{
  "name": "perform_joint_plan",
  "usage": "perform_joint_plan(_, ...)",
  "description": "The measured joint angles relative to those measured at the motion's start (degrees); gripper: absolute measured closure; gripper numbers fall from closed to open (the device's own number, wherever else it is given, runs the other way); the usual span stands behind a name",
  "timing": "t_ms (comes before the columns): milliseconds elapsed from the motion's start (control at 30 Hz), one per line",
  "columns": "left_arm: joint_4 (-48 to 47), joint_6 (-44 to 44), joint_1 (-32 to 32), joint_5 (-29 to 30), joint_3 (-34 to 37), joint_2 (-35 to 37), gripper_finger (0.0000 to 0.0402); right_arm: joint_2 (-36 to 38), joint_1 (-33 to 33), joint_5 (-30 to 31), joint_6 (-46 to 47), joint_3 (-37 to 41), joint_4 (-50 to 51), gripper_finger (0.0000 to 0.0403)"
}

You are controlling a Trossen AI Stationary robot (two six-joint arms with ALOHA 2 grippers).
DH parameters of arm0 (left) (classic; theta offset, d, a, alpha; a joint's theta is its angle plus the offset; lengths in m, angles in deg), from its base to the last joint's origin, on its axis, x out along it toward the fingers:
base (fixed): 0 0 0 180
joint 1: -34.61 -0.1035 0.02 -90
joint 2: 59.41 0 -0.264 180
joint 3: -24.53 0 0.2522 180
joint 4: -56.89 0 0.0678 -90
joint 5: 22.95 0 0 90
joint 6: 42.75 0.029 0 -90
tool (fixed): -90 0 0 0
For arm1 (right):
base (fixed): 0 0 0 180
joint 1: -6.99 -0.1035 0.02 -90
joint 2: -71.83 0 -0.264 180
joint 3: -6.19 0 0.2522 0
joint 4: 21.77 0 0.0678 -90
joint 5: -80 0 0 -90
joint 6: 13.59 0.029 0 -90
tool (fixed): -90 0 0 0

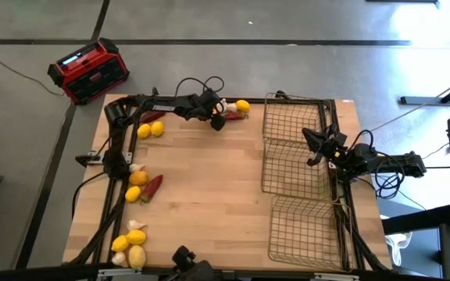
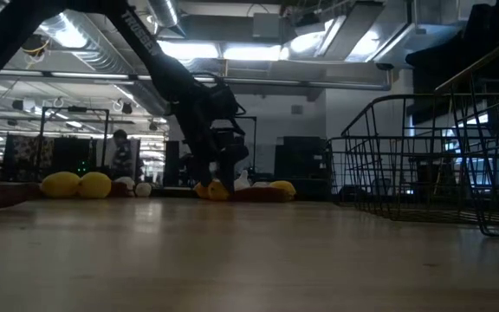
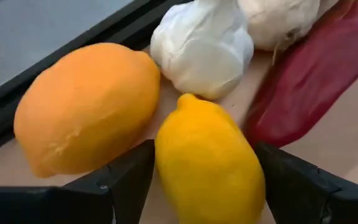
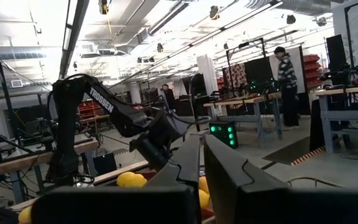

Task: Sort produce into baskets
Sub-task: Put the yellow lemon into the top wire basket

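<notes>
We see the left gripper (image 3: 207,180) with its 2 fingers (image 3: 126,177) on either side of 1 yellow lemon (image 3: 210,162); the right gripper (image 4: 201,180) is closed, empty.

left gripper (image 1: 219,115) extended low, jaws apart, right gripper (image 1: 312,143) closed, raised

Table (image 1: 225,203): 3 baskets (image 1: 297,164) in a row down the right side. Produce lies along the left edge and far edge. Far edge, middle: left gripper (image 3: 207,186) down among a cluster, its fingers on either side of 1 lemon (image 3: 210,162); second lemon (image 3: 86,106) beside it, garlic (image 3: 201,46) behind, chili (image 3: 309,81) alongside. Right gripper (image 1: 312,148) over the middle basket. Radio (image 1: 88,70) on the floor, off the table's far left corner.
</notes>
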Motion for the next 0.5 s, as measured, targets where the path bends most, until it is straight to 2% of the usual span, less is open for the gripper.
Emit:
perform_joint_plan(233,-0.7,6.3,0.2,0.0,0.0,-0.1,0.0144,0.0,0.0,0.0,0.0,0.0,0.0,0.0377)
perform_joint_plan(500,-1.5,10.1,0.4,0.0,0.0,0.2,0.0215,0.0,0.0,0.0,0.1,0.0,0.0,0.0377)
